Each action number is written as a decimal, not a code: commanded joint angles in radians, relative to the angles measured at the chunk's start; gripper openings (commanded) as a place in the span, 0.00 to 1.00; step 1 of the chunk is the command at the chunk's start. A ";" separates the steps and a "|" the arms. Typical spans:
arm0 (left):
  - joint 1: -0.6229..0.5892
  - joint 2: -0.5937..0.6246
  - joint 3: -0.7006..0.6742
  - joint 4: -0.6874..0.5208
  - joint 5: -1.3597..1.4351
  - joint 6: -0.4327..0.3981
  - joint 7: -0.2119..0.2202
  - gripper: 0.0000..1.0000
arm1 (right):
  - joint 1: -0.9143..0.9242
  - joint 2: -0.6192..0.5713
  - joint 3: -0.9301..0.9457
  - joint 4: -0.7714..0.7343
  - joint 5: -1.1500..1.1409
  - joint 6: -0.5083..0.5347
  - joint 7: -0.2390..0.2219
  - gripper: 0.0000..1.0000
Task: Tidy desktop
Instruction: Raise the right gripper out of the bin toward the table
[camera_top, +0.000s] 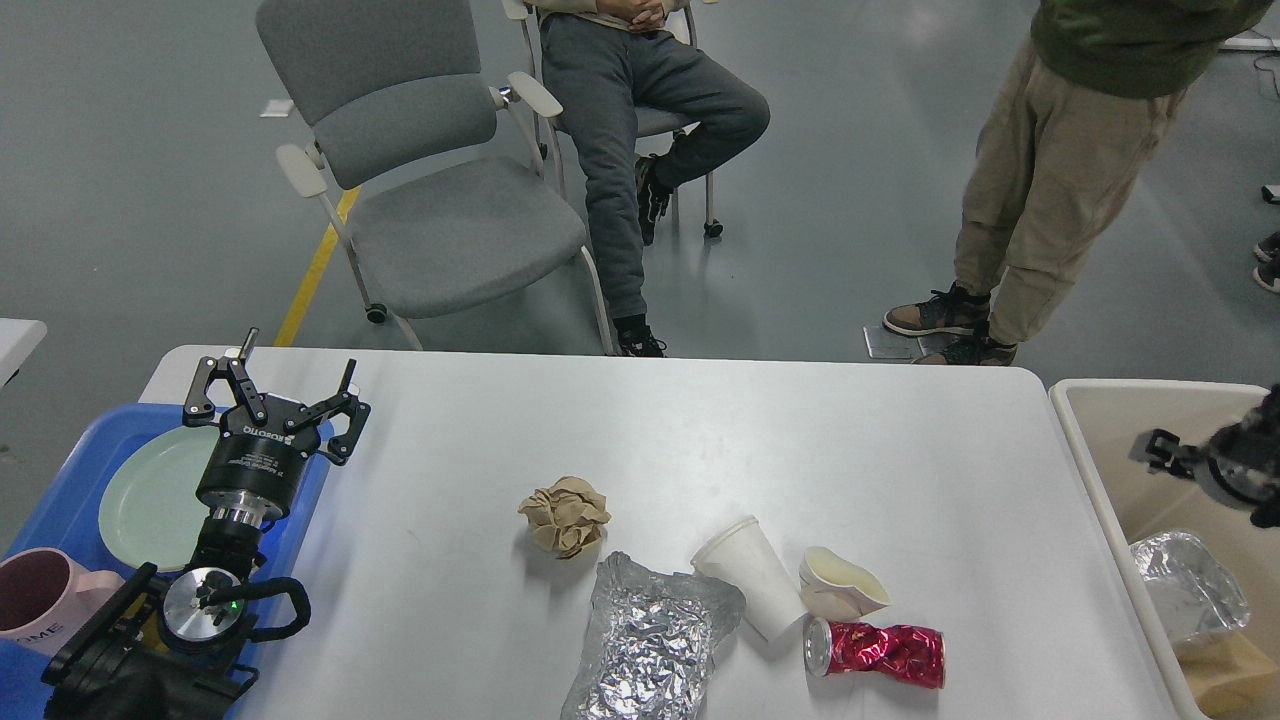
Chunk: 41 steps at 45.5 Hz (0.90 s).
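The white desktop (700, 430) carries a crumpled brown paper ball (565, 515), a crumpled foil sheet (650, 640), a tipped white paper cup (750, 578), a crushed cream cup (840, 585) and a crushed red can (880, 650). My left gripper (285, 375) stands open and empty at the table's left end, above the blue tray's edge. My right gripper (1165, 452) is blurred at the right edge, hovering over the beige bin (1090, 470); its fingers cannot be told apart.
Inside the bin lie a foil wad (1185, 585) and a brown scrap (1225, 670). The blue tray (60, 490) holds a pale green plate (150, 490) and a pink mug (40, 600). A grey chair (450, 220) and two people stand beyond the table.
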 joint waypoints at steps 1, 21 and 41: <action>0.000 0.000 0.000 0.000 0.000 -0.002 -0.001 0.97 | 0.316 0.024 -0.168 0.273 0.003 0.063 -0.003 1.00; 0.000 0.001 0.000 0.000 0.000 0.000 -0.001 0.97 | 0.936 0.242 -0.186 0.743 0.026 0.441 -0.006 1.00; 0.000 0.001 -0.001 0.000 0.000 0.000 -0.001 0.97 | 1.130 0.239 -0.072 1.000 0.227 0.401 -0.006 0.97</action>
